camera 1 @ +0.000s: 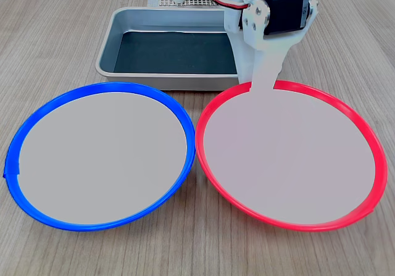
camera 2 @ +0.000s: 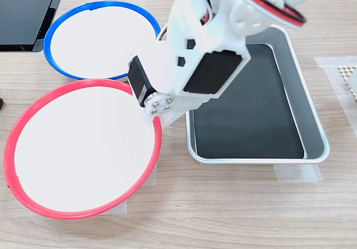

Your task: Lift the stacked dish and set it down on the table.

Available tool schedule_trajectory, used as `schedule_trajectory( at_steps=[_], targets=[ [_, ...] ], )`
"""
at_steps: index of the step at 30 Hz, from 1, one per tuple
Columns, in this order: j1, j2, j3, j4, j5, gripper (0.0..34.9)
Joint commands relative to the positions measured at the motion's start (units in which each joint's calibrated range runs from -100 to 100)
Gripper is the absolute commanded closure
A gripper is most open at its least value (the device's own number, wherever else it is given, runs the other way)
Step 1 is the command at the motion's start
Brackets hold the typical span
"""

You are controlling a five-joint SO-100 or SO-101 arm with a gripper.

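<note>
Now the red-rimmed dish (camera 1: 290,158) is lying on the bench (camera 1: 62,41), side by side with the blue-rimmed plate (camera 1: 99,155), their rims nearly touching in both exterior views; it is sitting at the first exterior view's right, near side of the grey tray (camera 1: 117,38). Judging by this, the placing step is nearly finished, and the next move is calling for a clean release and a lift clear without dragging the rim. One of the fingers (camera 1: 264,72) is reaching down over the dish's far rim, but I cannot tell whether the pair is pinching the rim or already parted. The arm (camera 2: 195,65) is leaning over the tray's corner, wrist angling down toward the dish.
</note>
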Motion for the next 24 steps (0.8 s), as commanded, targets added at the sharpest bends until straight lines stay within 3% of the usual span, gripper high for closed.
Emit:
schedule_trajectory(
  at_steps=[1,4,13,18,21,22,23,24],
  targets=[
    [-0.4,-4.7,3.4,-0.7,0.3,33.8],
    [-0.1,-5.8,4.7,-0.7,0.5,28.4],
    [0.2,-11.8,4.6,5.3,0.0,20.9],
    [0.9,-19.1,4.4,9.7,0.0,23.2],
    [3.9,-26.9,7.5,8.7,0.4,22.9],
    [5.3,-30.2,10.1,6.3,0.6,26.1],
    [6.7,-33.3,13.3,3.2,0.6,34.6],
    [8.2,-37.5,18.2,-1.2,0.6,34.7]
  ],
)
